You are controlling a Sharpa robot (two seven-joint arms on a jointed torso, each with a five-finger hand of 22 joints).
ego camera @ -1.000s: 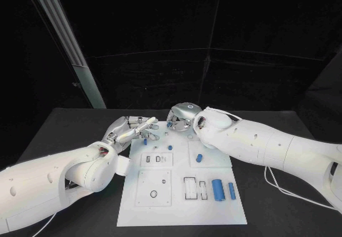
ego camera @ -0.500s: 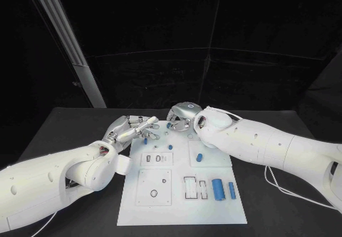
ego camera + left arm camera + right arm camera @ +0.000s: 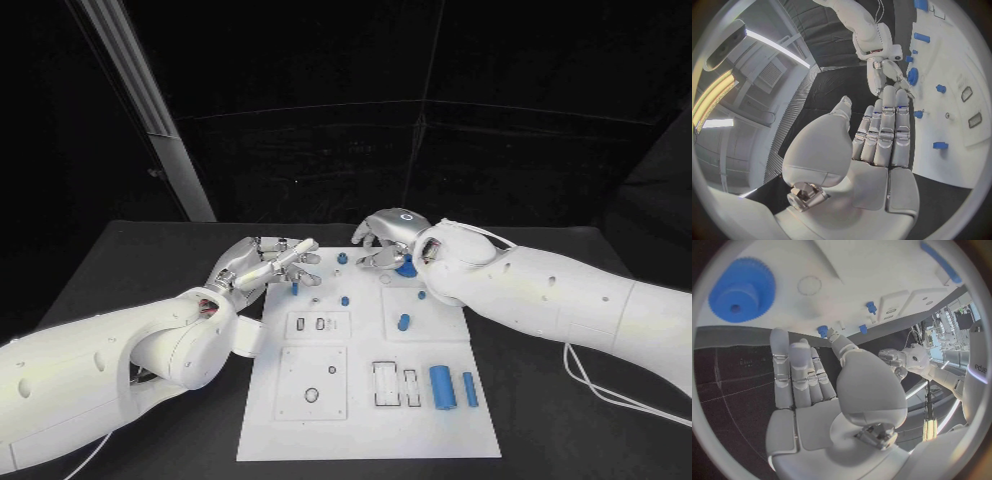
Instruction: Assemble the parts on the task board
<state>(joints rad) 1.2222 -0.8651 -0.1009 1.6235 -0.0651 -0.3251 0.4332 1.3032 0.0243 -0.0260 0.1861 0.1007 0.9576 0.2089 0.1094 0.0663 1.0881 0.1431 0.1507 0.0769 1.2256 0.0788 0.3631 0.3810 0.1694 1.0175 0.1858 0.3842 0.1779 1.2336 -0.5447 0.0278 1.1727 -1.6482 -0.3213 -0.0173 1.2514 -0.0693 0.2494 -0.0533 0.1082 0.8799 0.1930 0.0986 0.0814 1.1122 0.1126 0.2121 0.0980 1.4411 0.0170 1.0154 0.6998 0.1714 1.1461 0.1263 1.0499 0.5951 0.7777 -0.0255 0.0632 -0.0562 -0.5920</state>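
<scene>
The white task board lies in the middle of the table. A blue gear lies flat near the board's far edge and also shows in the right wrist view and the left wrist view. My right hand hovers just above the gear with its fingers stretched out and nothing in them. My left hand hangs over the board's far left corner with straight fingers and holds nothing. Small blue pegs stand on the board between the two hands.
A blue capsule lies mid-board. Two blue cylinders lie at the near right beside outlined slots. More recesses sit at the near left. A pale post rises at the far left of the table.
My right hand has shifted to the right and slightly away, and the blue gear now shows on the board beneath it. The left hand has hardly moved.
</scene>
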